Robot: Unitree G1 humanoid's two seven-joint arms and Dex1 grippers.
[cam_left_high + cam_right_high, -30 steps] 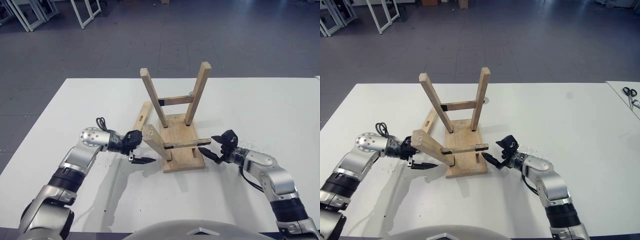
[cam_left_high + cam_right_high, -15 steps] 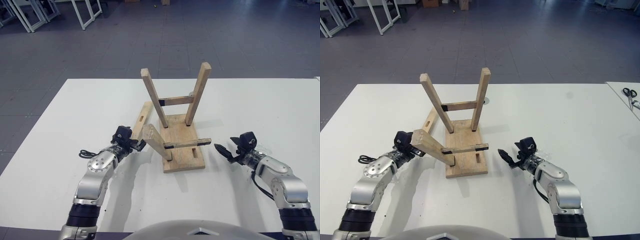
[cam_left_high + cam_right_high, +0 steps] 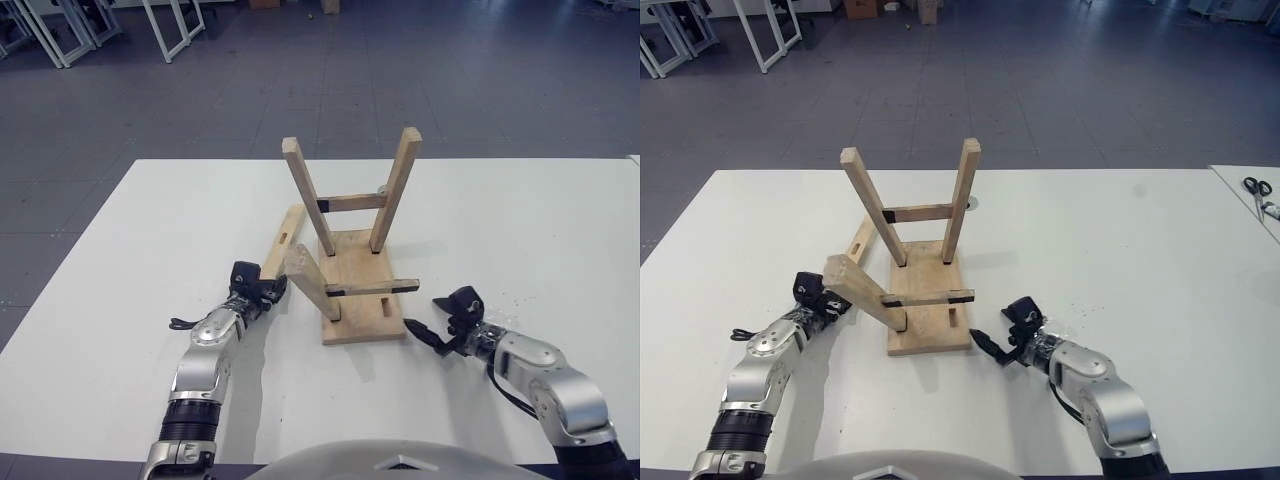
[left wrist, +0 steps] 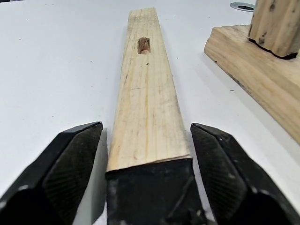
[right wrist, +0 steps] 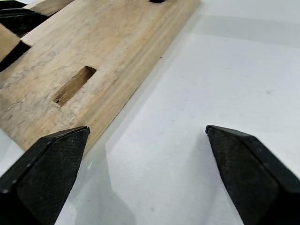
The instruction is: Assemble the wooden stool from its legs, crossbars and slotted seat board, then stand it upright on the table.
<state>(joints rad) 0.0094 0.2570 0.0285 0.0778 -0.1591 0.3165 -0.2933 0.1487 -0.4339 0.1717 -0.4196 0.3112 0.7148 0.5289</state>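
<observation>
While the white tabletop [image 3: 130, 250] is carrying everything, the part-built stool is lying upside down at its middle. Slotted seat board [image 3: 365, 318] is lying flat, and two far legs [image 3: 305, 195] are standing up from it with a crossbar [image 3: 352, 201] joining them. Near-left leg [image 3: 312, 285] is leaning, tilted, with a second crossbar [image 3: 378, 288] running off it toward the right. Loose leg [image 4: 146, 84] is lying flat just left of the board. Left gripper [image 3: 262, 290] is straddling its black-taped end, fingers spread; contact unclear. Right gripper [image 3: 422, 331] is sitting low by the board's near right corner, fingers spread wide. One open slot [image 5: 72, 85] is showing in the board beside it.
</observation>
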